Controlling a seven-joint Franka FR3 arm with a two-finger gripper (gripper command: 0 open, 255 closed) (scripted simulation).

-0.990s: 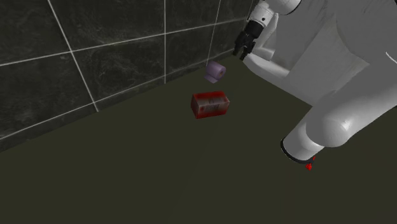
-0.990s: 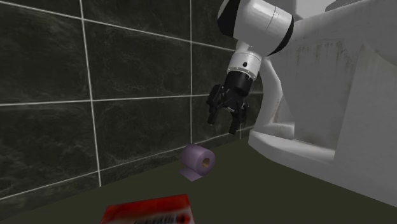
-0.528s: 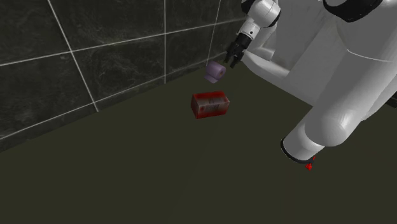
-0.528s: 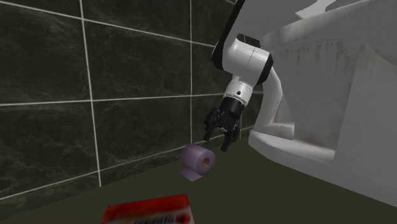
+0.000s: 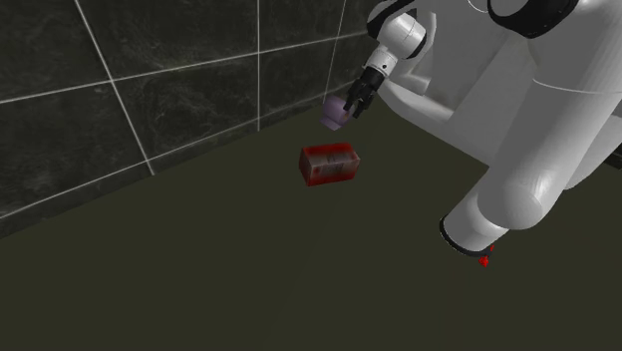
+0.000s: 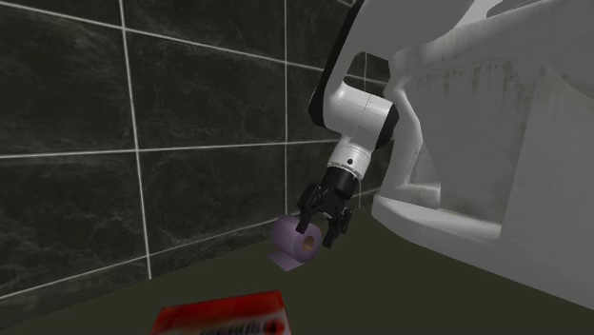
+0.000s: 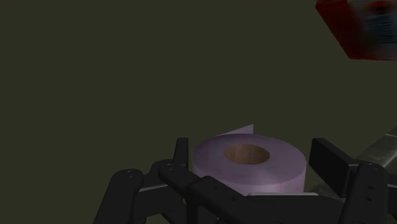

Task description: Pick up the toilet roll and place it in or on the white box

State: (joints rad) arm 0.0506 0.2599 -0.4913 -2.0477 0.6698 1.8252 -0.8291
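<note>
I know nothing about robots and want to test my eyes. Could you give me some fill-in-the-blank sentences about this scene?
The gripper reaches down around the ____ toilet roll.
Its fingers stand ____, not yet clasping the roll.
The box on the floor is ____ in colour.
Missing words: purple; open; red.

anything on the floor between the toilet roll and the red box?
Nothing: in the shoulder view the stretch of dark floor between the purple toilet roll and the red box is bare.
</note>
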